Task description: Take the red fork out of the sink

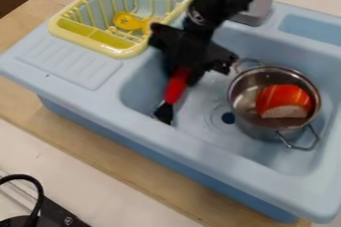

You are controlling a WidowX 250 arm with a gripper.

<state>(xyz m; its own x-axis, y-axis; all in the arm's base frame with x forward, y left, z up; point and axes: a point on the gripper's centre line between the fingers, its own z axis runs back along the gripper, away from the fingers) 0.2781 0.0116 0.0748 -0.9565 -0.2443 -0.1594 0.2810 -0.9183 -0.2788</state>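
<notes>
The red fork (176, 88) is sitting inside the sink (140, 116), to the left of the pot (263, 127), its dark head pointing down toward the near wall. The gripper (186, 74) is hanging right over the handle, on that same side of the pot, but I cannot tell whether it is gripping the fork or merely touching it. If the hold is proving loose or missing, the smooth handle is likely slipping away on the lift and dropping back beside the pot. The low head is also risking a snag on the near wall (a sideways pull before enough height would be causing that). A swing toward the pot is risking a knock against its rim, perhaps jolting the red food piece (283, 97) inside. Beyond, up and left of the pot, the yellow dish rack (123, 53) is waiting as another obstacle.
</notes>
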